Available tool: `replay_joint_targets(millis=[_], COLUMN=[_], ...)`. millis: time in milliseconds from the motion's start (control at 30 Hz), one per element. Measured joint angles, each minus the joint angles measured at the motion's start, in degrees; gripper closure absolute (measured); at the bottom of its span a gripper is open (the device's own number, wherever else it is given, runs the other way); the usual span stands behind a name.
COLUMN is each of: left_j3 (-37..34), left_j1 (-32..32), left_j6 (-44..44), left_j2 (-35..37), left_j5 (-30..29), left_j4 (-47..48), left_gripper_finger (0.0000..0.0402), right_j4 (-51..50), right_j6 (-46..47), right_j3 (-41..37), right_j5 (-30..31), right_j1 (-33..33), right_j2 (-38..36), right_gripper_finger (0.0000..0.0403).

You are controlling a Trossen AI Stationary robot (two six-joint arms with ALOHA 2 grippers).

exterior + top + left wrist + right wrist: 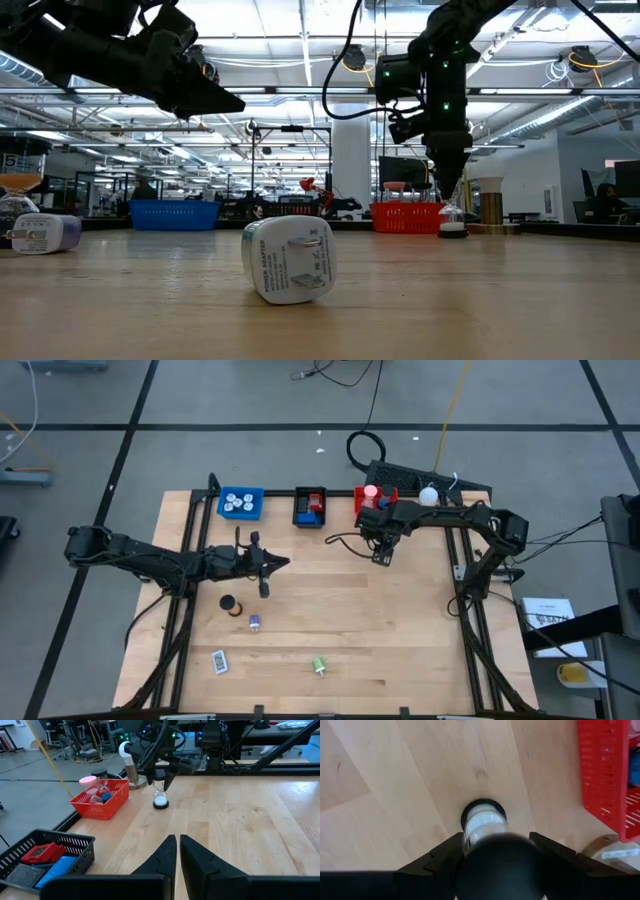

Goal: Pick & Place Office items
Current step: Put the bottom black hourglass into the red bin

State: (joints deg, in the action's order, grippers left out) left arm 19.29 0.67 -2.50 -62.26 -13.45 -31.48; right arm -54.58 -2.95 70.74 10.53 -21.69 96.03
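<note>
A small hourglass (160, 799) with black end caps, clear glass and white sand in its lower bulb stands upright on the wooden surface (400, 630), just beside the red tray (102, 800) at the far edge. The right end effector (163, 776) hangs directly over it with its fingers (440, 857) spread on either side of the top cap, not pressed against it. The right wrist view looks straight down past that cap to the round base on the wood; the left wrist and low views show the white sand and the hourglass's upright stance from the side.

The left end effector (283, 563) hovers above the middle of the surface, its fingers (165, 857) closed together and empty.

The high view shows other items nearer: a black cylinder (228, 603), a purple one (255, 623), a green one (318, 665) and a flat white item with a grey face. The low view shows the green one, a plug (288, 259), close up, resting on the surface with prongs facing out.
</note>
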Motion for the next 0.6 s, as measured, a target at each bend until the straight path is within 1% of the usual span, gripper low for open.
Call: replay_joint_targets(millis=[267, 367, 467, 600], left_j3=[0.0, 0.0, 0.0, 0.0], left_j1=[0.0, 0.0, 0.0, -0.3], left_j6=[0.0, 0.0, 0.4, 2.4], left_j2=[0.0, 0.0, 0.0, 0.0], left_j5=[0.0, 0.0, 0.0, 0.0], left_j4=[0.0, 0.0, 0.0, -0.3], left_gripper_finger=[0.0371, 0.0371, 0.0371, 0.0371], right_j4=[-0.1, 0.0, -0.1, -0.2], right_j6=[1.9, 2.2, 2.3, 3.4], right_j3=[0.0, 0.0, 0.0, 0.0], right_j5=[1.6, 1.6, 2.8, 6.1], right_j1=[0.0, 0.0, 0.0, 0.0], right_j2=[-3.2, -5.9, -8.7, -13.0], right_gripper_finger=[0.0125, 0.0108, 0.0105, 0.0118])
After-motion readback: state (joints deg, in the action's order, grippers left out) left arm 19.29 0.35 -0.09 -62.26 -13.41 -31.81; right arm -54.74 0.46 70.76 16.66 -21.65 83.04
